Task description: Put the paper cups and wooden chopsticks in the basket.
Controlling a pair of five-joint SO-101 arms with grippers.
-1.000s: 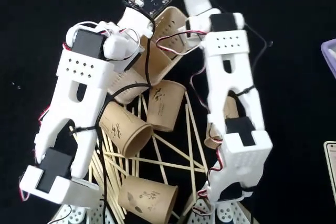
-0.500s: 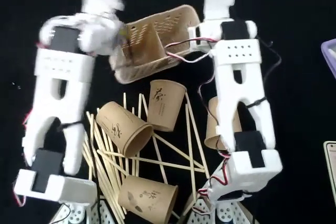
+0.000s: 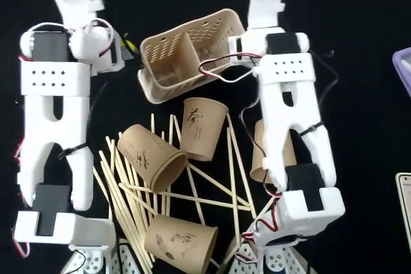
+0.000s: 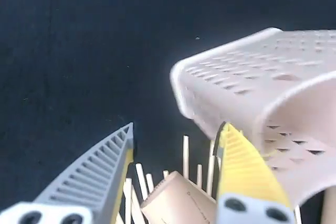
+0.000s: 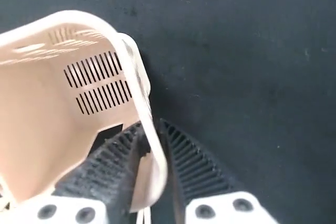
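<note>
A: Where's the basket (image 3: 186, 56)?
B: Tilted above the black table (image 3: 359, 126), at 12 o'clock from the pile. The right gripper (image 5: 151, 127) is clamped on its rim, on the 3 o'clock side.
A: And the left gripper (image 4: 178, 126)?
B: Spread wide, grasping nothing, at the basket's 9 o'clock.
A: The rest?
B: 4 paper cups (image 3: 204, 128) and the wooden chopsticks (image 3: 127, 206) lie scattered at 6 o'clock, outside the basket.

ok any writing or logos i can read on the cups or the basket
No text here can be read.
paper cups: dark brush-like marks on their sides, too small and blurred to read.
basket: slots and holes in the walls, no print visible.
</note>
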